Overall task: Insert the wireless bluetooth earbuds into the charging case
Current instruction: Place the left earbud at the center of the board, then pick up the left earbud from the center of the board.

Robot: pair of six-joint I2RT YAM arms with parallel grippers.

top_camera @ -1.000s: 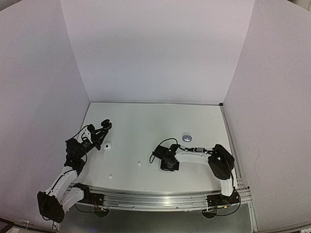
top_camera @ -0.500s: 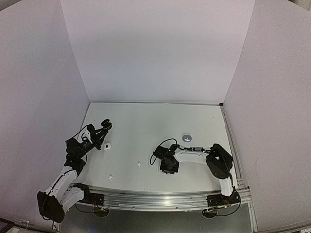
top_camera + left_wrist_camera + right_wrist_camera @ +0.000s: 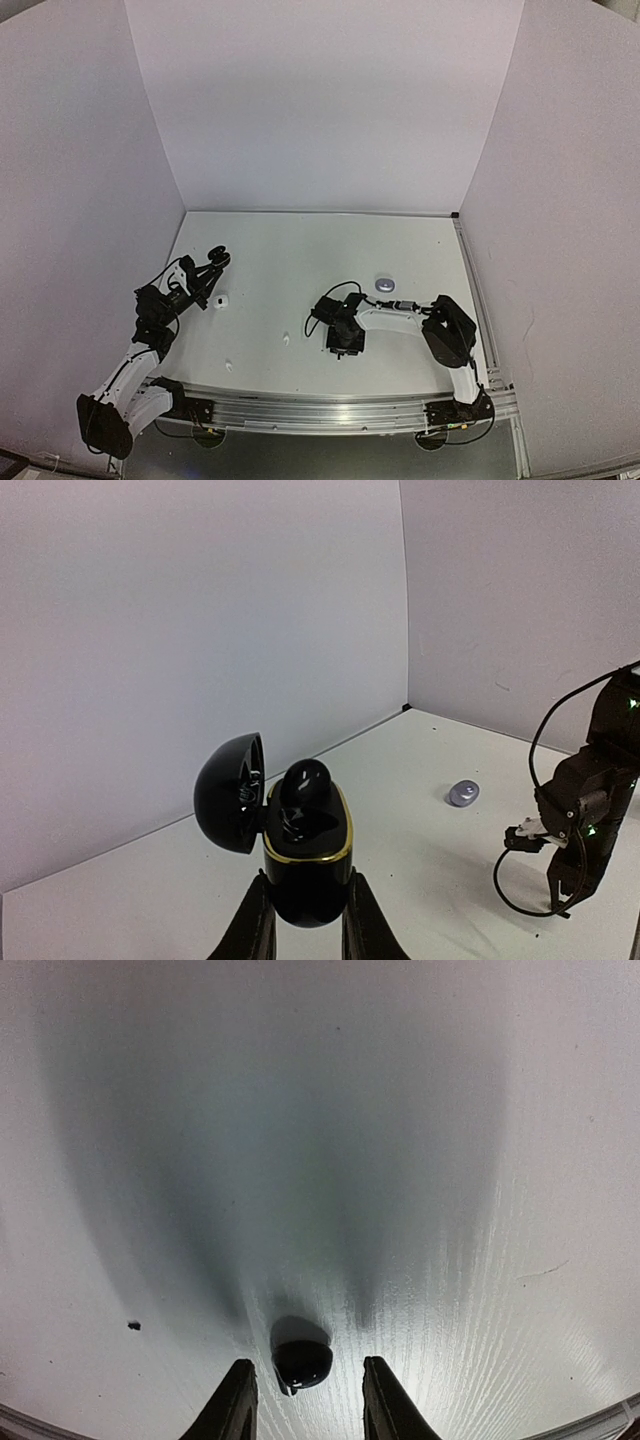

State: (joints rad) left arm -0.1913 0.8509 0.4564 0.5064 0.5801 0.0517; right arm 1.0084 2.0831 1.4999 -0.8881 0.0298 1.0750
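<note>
My left gripper (image 3: 305, 905) is shut on a black charging case (image 3: 308, 865) with a gold rim, held upright above the table at the left. Its lid (image 3: 230, 792) stands open, and one black earbud (image 3: 304, 782) sits in the case. In the top view this gripper (image 3: 212, 262) is raised near the left wall. My right gripper (image 3: 305, 1400) points straight down at the table, open. A second black earbud (image 3: 302, 1362) lies on the table between its fingers, touching neither. In the top view that earbud shows just past the near edge of the right gripper (image 3: 343, 343).
A white case (image 3: 221, 299) lies near the left gripper. A silvery grey case (image 3: 384, 284) lies behind the right arm and also shows from the left wrist as the grey case (image 3: 462, 793). Two small white earbuds (image 3: 287, 340) (image 3: 229, 366) lie toward the near edge. White walls enclose three sides.
The right gripper's jaws have spread apart and the gripper has shifted slightly left. The left arm and its case have not moved.
</note>
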